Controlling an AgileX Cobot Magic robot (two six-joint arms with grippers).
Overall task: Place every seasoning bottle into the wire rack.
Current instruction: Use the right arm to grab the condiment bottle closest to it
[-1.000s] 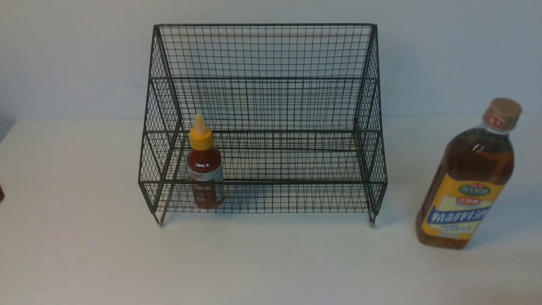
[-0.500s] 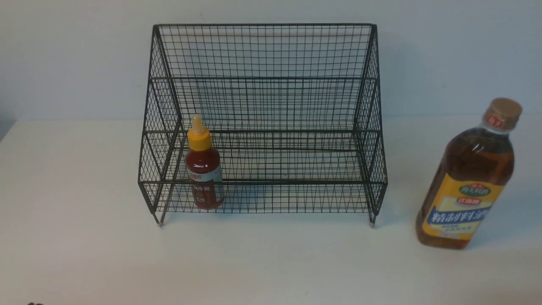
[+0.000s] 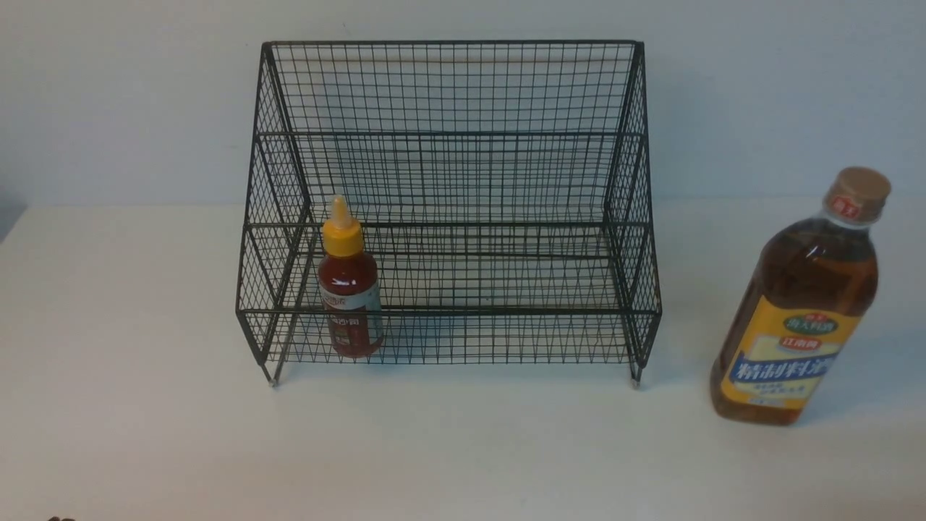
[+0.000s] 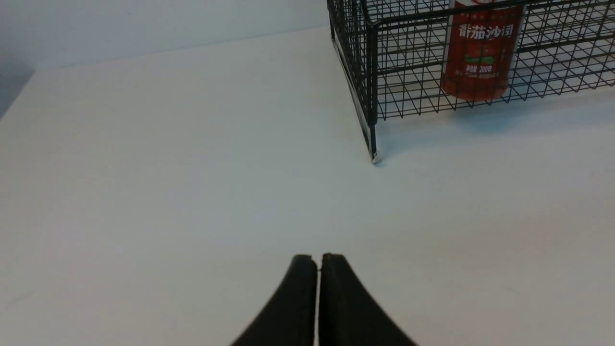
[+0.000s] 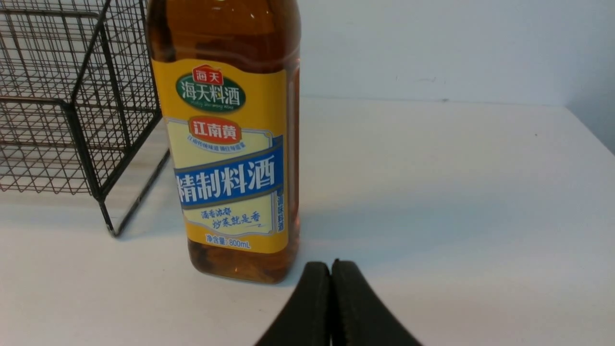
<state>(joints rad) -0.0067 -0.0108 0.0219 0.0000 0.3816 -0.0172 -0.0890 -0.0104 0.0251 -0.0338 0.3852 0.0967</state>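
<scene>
In the front view, the red sauce bottle (image 3: 349,278) was seen standing inside the wire rack (image 3: 448,312), at its left end; the amber bottle (image 3: 799,311) was left on the bench (image 3: 463,441), right of the rack. One bottle was judged done, one left. In the left wrist view, the left hand (image 4: 319,259) was closed, nothing held. In the right wrist view, the right hand (image 5: 330,266) was likewise closed and unloaded; the rack's side and front mesh would have to be cleared.
</scene>
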